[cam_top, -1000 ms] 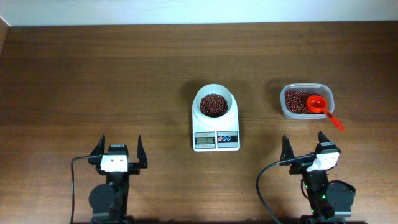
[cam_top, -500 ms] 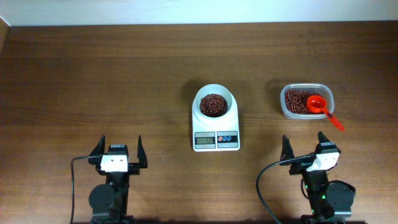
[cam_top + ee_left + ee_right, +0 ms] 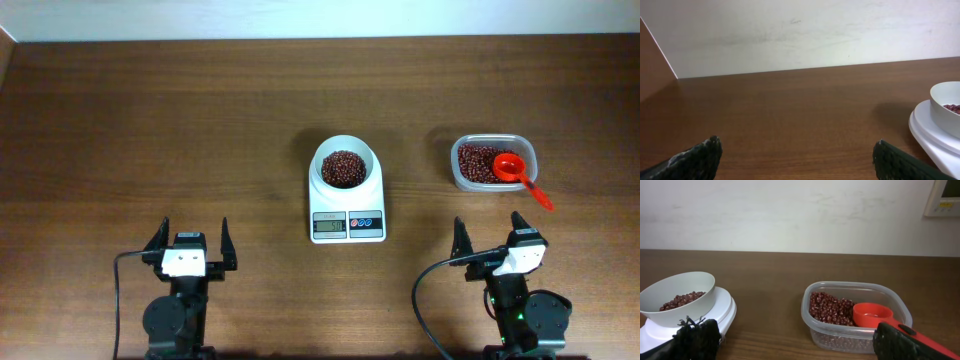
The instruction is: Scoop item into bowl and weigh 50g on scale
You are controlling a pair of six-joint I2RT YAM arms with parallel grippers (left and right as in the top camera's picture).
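Note:
The white bowl (image 3: 346, 169) stands on the white scale (image 3: 347, 220) at the table's middle and holds a heap of reddish-brown beans (image 3: 343, 167). More beans (image 3: 476, 162) lie in a clear plastic tub (image 3: 493, 163) to the right, with a red scoop (image 3: 516, 174) resting in it. My left gripper (image 3: 190, 240) is open and empty near the front left. My right gripper (image 3: 490, 234) is open and empty, in front of the tub. The right wrist view shows the bowl (image 3: 677, 298), scale (image 3: 722, 315), tub (image 3: 856, 316) and scoop (image 3: 875, 315).
The left wrist view shows bare brown table, a pale wall behind and the bowl's edge (image 3: 946, 107) on the scale (image 3: 930, 135) at the right. A wooden panel edges the table at far left.

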